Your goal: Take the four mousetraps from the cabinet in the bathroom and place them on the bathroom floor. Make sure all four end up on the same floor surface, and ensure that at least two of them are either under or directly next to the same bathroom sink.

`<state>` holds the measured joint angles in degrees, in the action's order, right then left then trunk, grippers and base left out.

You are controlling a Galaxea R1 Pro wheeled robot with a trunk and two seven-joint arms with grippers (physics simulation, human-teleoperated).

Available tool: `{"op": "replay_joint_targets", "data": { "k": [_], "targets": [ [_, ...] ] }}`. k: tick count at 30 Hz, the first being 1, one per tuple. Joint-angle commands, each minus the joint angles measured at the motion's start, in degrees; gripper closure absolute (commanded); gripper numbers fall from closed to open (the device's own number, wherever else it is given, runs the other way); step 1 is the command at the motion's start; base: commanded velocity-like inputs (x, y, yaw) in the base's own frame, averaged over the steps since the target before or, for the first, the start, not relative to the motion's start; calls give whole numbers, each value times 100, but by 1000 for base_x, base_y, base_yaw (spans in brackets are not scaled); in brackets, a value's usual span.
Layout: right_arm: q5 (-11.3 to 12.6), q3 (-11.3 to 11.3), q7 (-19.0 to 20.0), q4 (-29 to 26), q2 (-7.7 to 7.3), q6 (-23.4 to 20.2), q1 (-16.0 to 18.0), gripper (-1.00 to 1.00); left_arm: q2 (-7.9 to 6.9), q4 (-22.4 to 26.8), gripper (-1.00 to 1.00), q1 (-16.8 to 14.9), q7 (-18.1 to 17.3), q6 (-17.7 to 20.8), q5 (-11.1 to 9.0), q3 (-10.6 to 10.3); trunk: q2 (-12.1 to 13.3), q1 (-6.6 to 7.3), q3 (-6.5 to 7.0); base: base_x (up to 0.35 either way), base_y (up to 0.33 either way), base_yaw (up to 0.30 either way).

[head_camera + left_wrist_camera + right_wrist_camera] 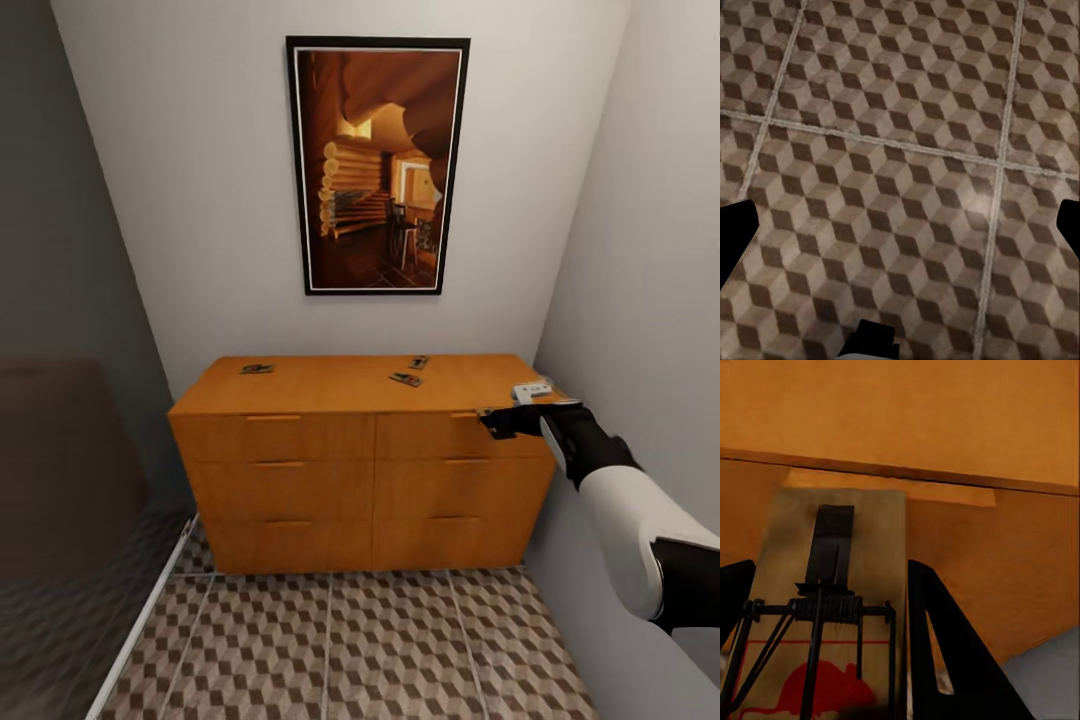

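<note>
Overhead, a framed painting (377,165) hangs on the white wall above the cabinet (365,465), where three mousetraps (405,379) lie loose on top. Cube-patterned bathroom floor (350,645) spreads below. The right pincer (497,421), at the cabinet's front right edge, is clamped on a fourth mousetrap (832,607), its red mouse print plain from the wrist. The left wrist camera faces floor tiles; its pincer (900,225) stands apart.

Pale walls (200,200) close a narrow nook; a black-framed log-cabin picture (378,165) hangs centred, and a white strip (140,620) edges a darker floor area.
</note>
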<state>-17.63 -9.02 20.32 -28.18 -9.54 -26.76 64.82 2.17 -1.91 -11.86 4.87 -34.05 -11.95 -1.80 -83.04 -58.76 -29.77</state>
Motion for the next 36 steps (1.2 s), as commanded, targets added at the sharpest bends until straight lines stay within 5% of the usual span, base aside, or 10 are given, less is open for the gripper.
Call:
{"op": "replay_joint_targets", "data": {
  "k": [1, 17, 25, 27, 36],
  "targets": [
    [-41, -43, 48, 40, 5, -19, 5, 100, 2, -20, -100, -9, 14, -32, -18, -22, -4, 3, -6, -272, 214, 0],
    [-38, -47, 43, 1170, 5, 669, 5, 100, 2, -20, -100, -9, 14, -32, -18, -22, -4, 3, -6, -266, 207, 0],
    [-39, -47, -117, 2403, -2, 1832, -89, 100, 2, -20, -100, -9, 14, -32, -18, -22, -4, 3, -6, -59, 45, 0],
    [-39, -47, -336, 2665, -4, 2424, -372, 100, 2, -19, -100, -9, 14, -32, -18, -22, -4, 3, -6, -5, 4, 0],
    [-30, -51, -428, 2722, 10, 3585, -1721, 100, 16, -10, -100, -9, 20, -20, -18, -16, -4, 3, -6, -1, 0, 0]
  ]
}}
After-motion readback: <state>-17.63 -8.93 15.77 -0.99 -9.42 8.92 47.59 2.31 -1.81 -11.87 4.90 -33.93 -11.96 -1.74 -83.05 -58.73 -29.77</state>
